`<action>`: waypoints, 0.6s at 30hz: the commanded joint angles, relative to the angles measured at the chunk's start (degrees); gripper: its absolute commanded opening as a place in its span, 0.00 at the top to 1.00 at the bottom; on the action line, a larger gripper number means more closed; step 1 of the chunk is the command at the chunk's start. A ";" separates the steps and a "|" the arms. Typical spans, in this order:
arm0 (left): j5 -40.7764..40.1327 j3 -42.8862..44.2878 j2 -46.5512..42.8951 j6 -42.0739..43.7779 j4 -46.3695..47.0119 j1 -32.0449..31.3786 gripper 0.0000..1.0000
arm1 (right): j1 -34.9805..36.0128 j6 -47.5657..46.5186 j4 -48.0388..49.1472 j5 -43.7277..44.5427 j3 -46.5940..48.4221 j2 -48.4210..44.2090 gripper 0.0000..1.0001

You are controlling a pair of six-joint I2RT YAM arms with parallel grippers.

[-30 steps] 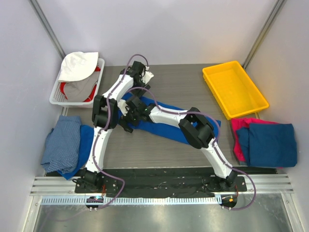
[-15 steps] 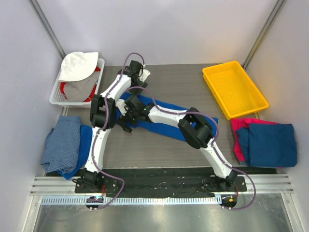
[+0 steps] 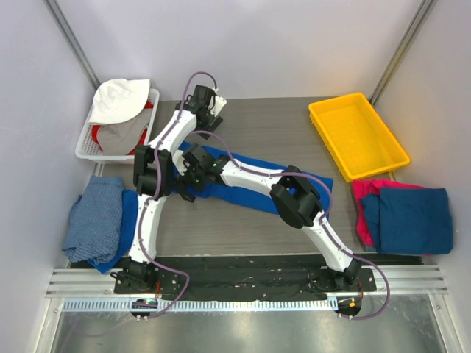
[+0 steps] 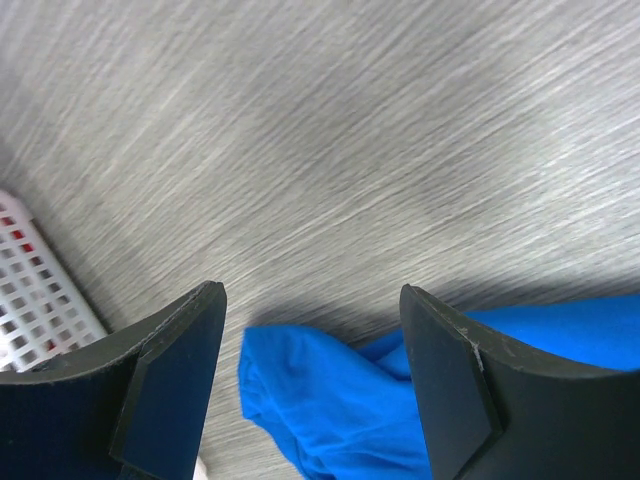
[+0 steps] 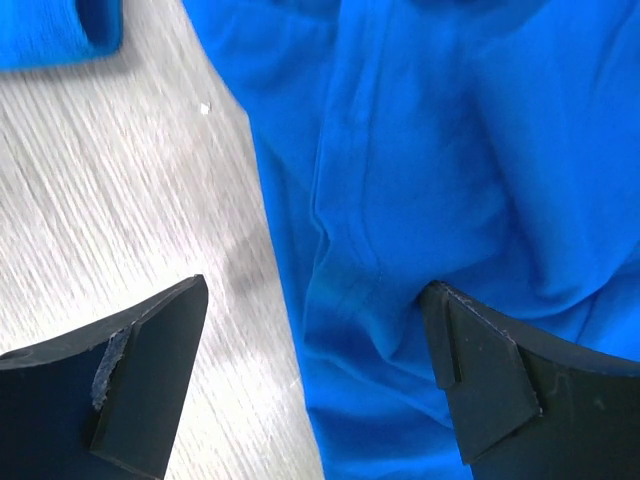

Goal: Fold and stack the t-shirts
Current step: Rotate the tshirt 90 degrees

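A royal blue t-shirt point(image 3: 254, 175) lies rumpled in a long band across the middle of the table. Its far left corner point(image 4: 320, 400) shows between and below the fingers of my left gripper point(image 4: 310, 300), which hovers open above it at the back of the table point(image 3: 212, 114). My right gripper point(image 5: 312, 290) is open too, low over the shirt's near left edge point(image 5: 400, 200), one finger over bare table and the other over cloth. In the top view the right gripper point(image 3: 188, 180) sits at the shirt's left end. Neither gripper holds anything.
A white basket point(image 3: 87, 151) of white, grey and red clothes stands at the back left. A yellow tray point(image 3: 357, 132) is at the back right. Folded dark blue point(image 3: 412, 219) and magenta pink point(image 3: 362, 197) shirts lie at the right. Blue cloths point(image 3: 99, 220) lie at the left.
My left gripper has drawn back and left, away from the shirt's corner. The right gripper has shifted slightly left along the shirt's end. The shirt has hardly moved.
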 commanded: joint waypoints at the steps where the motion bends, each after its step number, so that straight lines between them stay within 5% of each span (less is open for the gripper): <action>1: -1.95 1.30 -6.00 -0.29 3.03 0.33 0.25 | 0.39 -1.25 0.65 3.53 5.44 0.74 0.04; 18: -1.51 -4.57 -16.63 -0.91 -1.36 0.86 0.24 | -2.07 -6.09 0.21 19.00 -1.76 -12.43 0.02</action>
